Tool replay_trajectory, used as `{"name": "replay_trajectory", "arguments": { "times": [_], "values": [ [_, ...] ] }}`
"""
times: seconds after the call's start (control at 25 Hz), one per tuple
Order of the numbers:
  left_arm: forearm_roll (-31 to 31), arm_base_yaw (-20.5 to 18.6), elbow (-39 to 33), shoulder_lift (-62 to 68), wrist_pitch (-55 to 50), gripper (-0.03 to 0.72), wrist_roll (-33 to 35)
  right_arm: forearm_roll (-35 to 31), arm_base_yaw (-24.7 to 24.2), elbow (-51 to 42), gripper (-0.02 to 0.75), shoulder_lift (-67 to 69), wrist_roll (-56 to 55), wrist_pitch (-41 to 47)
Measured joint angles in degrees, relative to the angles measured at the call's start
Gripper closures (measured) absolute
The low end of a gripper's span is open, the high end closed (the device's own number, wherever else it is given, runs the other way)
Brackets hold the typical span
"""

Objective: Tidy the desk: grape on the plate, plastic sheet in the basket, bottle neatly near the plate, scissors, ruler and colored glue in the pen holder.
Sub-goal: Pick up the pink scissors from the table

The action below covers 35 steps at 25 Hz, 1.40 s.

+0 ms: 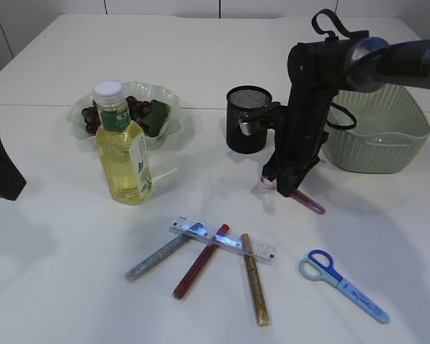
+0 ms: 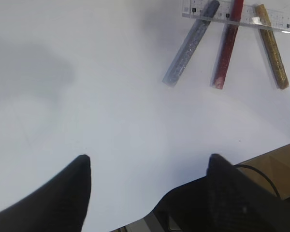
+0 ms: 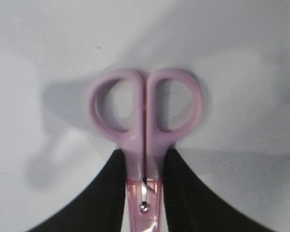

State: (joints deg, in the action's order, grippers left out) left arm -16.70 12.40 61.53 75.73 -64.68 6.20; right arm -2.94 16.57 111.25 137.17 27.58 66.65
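Right tool [image 3: 144,193]: clenched on the pink scissors [image 3: 145,113] just below the handle loops; in the exterior view it stands low over the desk [image 1: 57,287], in front of the pen holder [image 1: 247,118].
Left tool [image 2: 147,186]: released, fingers spread, nothing between them, at the desk's left edge.
Blue scissors [image 1: 342,284]: flat on the desk, front right.
Ruler [image 1: 226,240]: flat on the desk, crossing the three glue sticks [image 1: 201,261]; which lies on top cannot be told.
Bottle [image 1: 123,147]: upright, just in front of the plate [image 1: 168,100].
Grapes [image 1: 140,109]: on the plate.
Basket [image 1: 380,129]: far right, behind the right arm.
Plastic sheet: cannot tell.
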Motion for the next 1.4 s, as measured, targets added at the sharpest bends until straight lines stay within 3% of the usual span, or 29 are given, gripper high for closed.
{"name": "replay_trajectory", "arguments": {
  "times": [0.68,1.16,1.4],
  "values": [
    [0.0,0.0,0.0,0.0,0.0,0.147,0.0,-6.9,-0.4,0.0,0.535,-4.5,0.1,1.8],
    [0.0,0.0,0.0,0.0,-0.4,0.147,0.0,-33.7,-8.6,4.7,0.535,-8.2,10.8,2.9],
    [0.0,0.0,0.0,0.0,-0.4,0.147,0.0,-47.4,-10.8,6.4,0.535,-8.2,20.9,-5.2]
  ]
}}
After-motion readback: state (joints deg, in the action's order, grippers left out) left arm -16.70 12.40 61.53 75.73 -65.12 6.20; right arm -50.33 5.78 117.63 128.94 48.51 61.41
